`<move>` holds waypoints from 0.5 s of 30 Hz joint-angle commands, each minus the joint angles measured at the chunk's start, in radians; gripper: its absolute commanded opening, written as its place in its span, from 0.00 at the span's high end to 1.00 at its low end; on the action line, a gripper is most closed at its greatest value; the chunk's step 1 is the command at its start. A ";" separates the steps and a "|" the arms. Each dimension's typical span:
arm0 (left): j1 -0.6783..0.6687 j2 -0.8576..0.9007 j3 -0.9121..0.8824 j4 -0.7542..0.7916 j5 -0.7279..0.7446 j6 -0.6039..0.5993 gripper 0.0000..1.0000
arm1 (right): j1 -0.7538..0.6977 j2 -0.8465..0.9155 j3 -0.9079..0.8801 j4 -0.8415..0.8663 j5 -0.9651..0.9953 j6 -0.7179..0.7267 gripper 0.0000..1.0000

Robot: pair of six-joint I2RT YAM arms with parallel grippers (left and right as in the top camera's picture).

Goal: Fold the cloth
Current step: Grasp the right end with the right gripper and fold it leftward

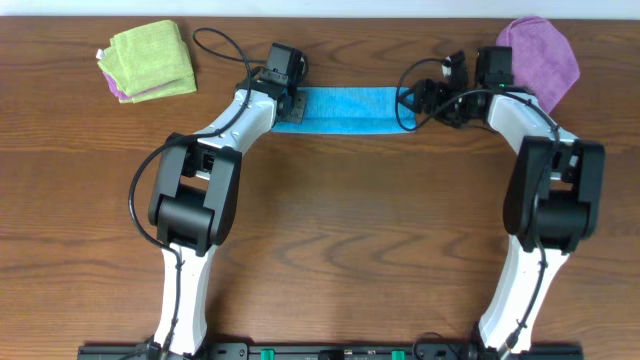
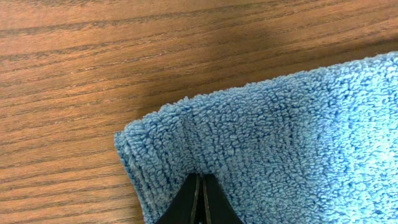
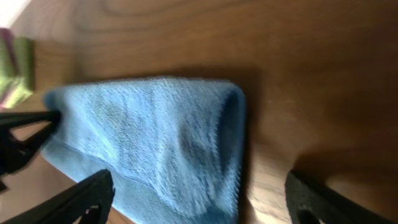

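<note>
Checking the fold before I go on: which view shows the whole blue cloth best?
Overhead: the cloth shows as a long strip between the arms. Left wrist shows only one corner, under the shut left claw. Right wrist shows the other end, blurred, with the open right claw over it.

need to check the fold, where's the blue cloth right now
Overhead view: the cloth lies as a strip at the table's far middle, the left gripper shut over its left end, the right gripper open at its right end.
</note>
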 commanded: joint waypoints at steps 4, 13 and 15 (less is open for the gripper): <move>-0.004 0.044 -0.051 -0.034 0.045 -0.008 0.94 | 0.074 0.142 -0.043 -0.037 0.002 0.053 0.16; -0.004 0.044 -0.051 -0.034 0.045 -0.008 0.94 | 0.085 0.142 -0.043 -0.041 0.037 0.050 0.32; -0.004 0.044 -0.051 -0.034 0.045 -0.008 0.94 | 0.079 0.142 -0.043 -0.043 0.040 0.043 0.36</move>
